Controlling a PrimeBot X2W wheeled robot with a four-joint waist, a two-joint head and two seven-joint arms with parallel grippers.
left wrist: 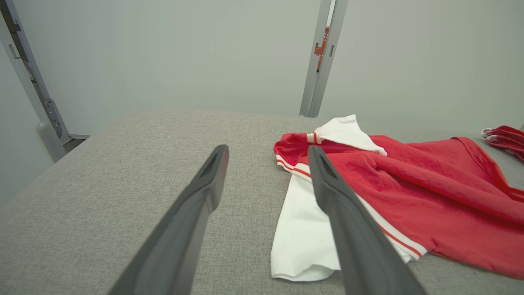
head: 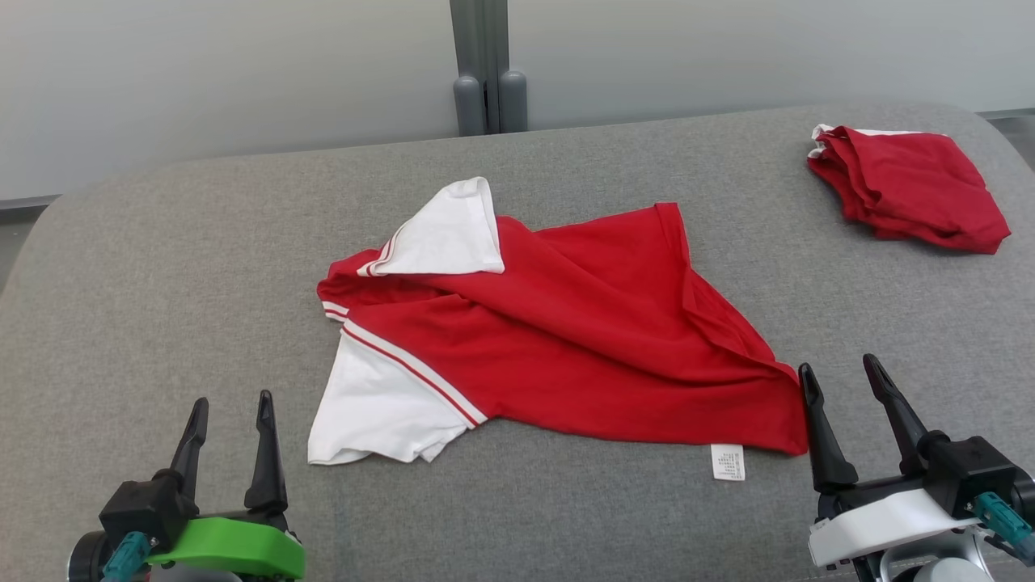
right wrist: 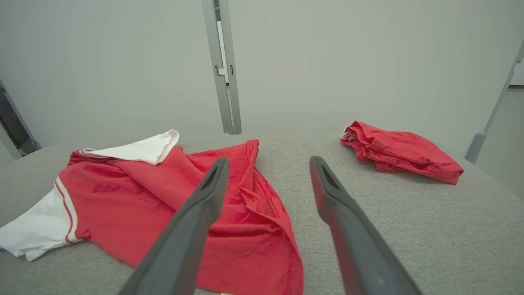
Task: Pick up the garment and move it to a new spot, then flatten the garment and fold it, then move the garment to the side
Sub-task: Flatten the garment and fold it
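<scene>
The red-and-white shirt (head: 566, 339) is lying crumpled mid-tabletop (head: 162, 283). The left end effector (head: 232, 400) and the right end effector (head: 837, 364) are hovering wide and empty, the right just beside the hem. Pinching a single layer is probably risking a twisted, bunching lift.

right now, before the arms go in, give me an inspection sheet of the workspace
surface: grey fabric-covered table, rounded far corners
job's things: red shirt with white sleeves, crumpled mid-table, one sleeve flipped over, white care label showing at the near hem
clutter: folded red garment at the far right corner
tools: left tool open, near left, apart from the shirt; right tool open, by the shirt's near right corner, holding nothing
cables: nothing seen
surroundings: pale wall, grey post behind the table
</scene>
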